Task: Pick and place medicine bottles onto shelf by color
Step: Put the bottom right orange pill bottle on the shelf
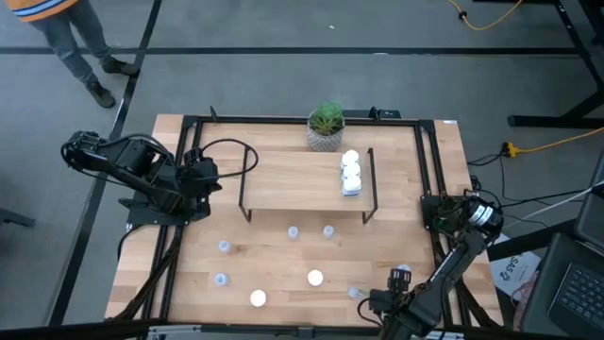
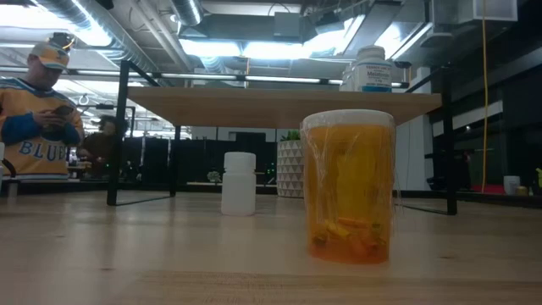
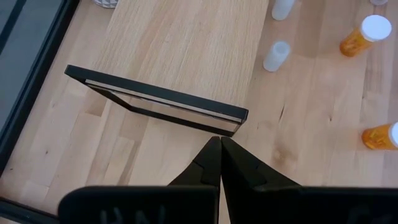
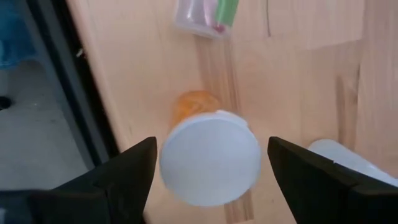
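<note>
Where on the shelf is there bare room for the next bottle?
The shelf is bare from its left frame to just short of its right end, where three white bottles stand in a row. The open right gripper hovers over an orange bottle at the crowded front right; the left gripper waits shut, left.

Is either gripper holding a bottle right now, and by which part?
Nothing is held. The right gripper straddles an orange bottle's white cap with jaws open and gaps either side; the left gripper is shut on nothing.
</note>
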Tool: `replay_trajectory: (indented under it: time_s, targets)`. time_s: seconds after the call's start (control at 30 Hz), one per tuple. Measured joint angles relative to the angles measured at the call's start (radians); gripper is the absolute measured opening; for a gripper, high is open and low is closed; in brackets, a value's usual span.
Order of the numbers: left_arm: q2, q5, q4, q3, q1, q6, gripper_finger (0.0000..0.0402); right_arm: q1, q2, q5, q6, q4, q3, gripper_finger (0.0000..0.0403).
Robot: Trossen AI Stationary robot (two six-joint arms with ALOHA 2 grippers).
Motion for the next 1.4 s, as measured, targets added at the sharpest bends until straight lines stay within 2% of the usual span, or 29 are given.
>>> replay_trajectory:
  time_s: [0.2, 0.57, 0.73, 0.87, 1.03, 1.4]
  targets:
    - [0.0, 0.0, 0.001, 0.0, 0.0, -0.001, 0.0, -0.012, -0.001, 0.0, 0.002, 0.034, -0.026, 0.0292]
    - [0.0, -0.001, 0.001, 0.0, 0.0, -0.001, 0.0, -0.031, -0.001, 0.0, 0.027, 0.041, -0.026, 0.0212]
    - [0.0, -0.001, 0.001, 0.0, 0.0, -0.001, 0.0, -0.052, -0.001, -0.001, 0.047, -0.012, 0.02, 0.0203]
    - [0.0, -0.001, 0.001, 0.0, 0.0, 0.0, 0.0, -0.088, -0.001, 0.0, 0.017, -0.122, 0.122, 0.0208]
    - [0.0, -0.001, 0.001, 0.0, 0.0, 0.0, 0.0, -0.14, -0.001, 0.021, -0.12, -0.255, 0.308, 0.0203]
    - [0.0, -0.001, 0.001, 0.0, 0.0, 0.001, 0.0, -0.364, -0.001, 0.302, -0.549, -0.447, 0.739, 0.0204]
